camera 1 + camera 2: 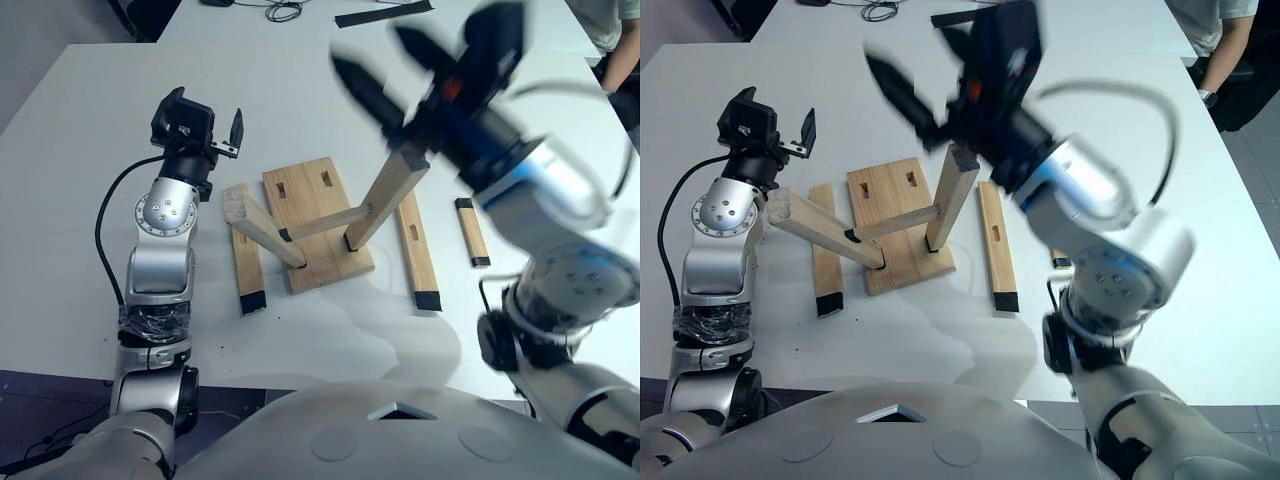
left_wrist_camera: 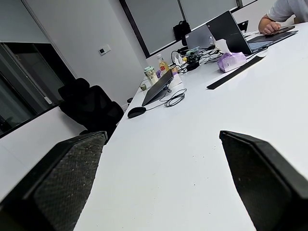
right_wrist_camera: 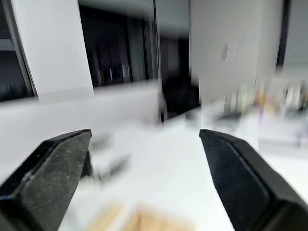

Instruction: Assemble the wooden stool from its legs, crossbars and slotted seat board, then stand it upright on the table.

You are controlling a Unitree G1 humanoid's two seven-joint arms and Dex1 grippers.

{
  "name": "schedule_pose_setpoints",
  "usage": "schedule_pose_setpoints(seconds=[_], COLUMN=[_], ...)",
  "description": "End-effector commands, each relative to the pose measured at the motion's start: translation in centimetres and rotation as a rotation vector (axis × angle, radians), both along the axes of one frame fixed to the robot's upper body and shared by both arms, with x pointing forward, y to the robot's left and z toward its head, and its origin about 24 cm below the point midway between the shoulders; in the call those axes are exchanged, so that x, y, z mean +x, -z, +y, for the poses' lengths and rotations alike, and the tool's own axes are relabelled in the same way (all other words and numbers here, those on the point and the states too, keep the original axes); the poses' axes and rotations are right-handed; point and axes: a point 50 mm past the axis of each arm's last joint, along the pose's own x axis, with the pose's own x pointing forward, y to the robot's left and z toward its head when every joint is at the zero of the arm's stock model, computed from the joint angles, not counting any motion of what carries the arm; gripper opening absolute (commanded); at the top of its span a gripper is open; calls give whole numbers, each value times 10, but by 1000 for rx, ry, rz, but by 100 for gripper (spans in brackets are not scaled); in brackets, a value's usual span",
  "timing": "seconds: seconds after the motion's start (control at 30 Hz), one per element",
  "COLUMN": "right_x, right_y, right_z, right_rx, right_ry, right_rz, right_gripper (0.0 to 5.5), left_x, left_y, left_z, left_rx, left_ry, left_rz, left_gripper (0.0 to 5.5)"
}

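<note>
The slotted seat board (image 1: 318, 262) lies flat mid-table. Two legs stand in it: one (image 1: 387, 193) nearly upright, the other (image 1: 262, 226) leaning left, joined by a crossbar (image 1: 325, 221). A loose leg (image 1: 247, 272) lies flat left of the board and another (image 1: 418, 252) to its right. A short crossbar (image 1: 472, 232) lies farther right. My right gripper (image 1: 388, 62) hangs open, blurred, just above the upright leg's top, holding nothing. My left gripper (image 1: 209, 118) stands open and raised left of the board, its fingers (image 2: 53, 187) with nothing between them.
A black strip (image 1: 385, 13) and cables (image 1: 283, 10) lie on the far table. Laptops (image 2: 231, 31), a mouse (image 2: 136, 111) and bottles sit there too. A person's arm (image 1: 1220, 60) rests at the far right. White table (image 1: 90, 200) stretches left of the parts.
</note>
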Motion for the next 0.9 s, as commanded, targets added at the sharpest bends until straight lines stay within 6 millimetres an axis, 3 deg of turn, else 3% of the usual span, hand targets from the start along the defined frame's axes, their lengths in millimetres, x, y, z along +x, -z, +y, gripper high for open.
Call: schedule_pose_setpoints(seconds=[0.03,0.3,0.43,0.57,0.63,0.77,0.83,0.9], right_x=[2,21,21,23,34,49,42,29], right_y=[58,-7,-38,-54,-38,48,83,101], right_z=[0,-12,-15,-32,-50,-87,-89,-81], right_rx=[-130,71,159,226,189,-90,-257,-303], right_ry=[28,124,122,146,243,491,489,421], right_rz=[220,-14,-104,-151,-95,150,222,272], right_gripper=[415,415,415,415,415,415,415,415], left_x=[1,-3,2,4,2,3,5,5], left_y=[5,17,8,11,17,29,30,30], left_z=[-7,-15,-11,-12,-11,-19,-21,-22], left_rx=[5,11,2,13,24,67,81,88], left_ry=[19,43,26,41,47,116,136,142], left_rz=[26,80,50,56,67,64,54,46], left_gripper=[434,434,434,434,434,434,434,434])
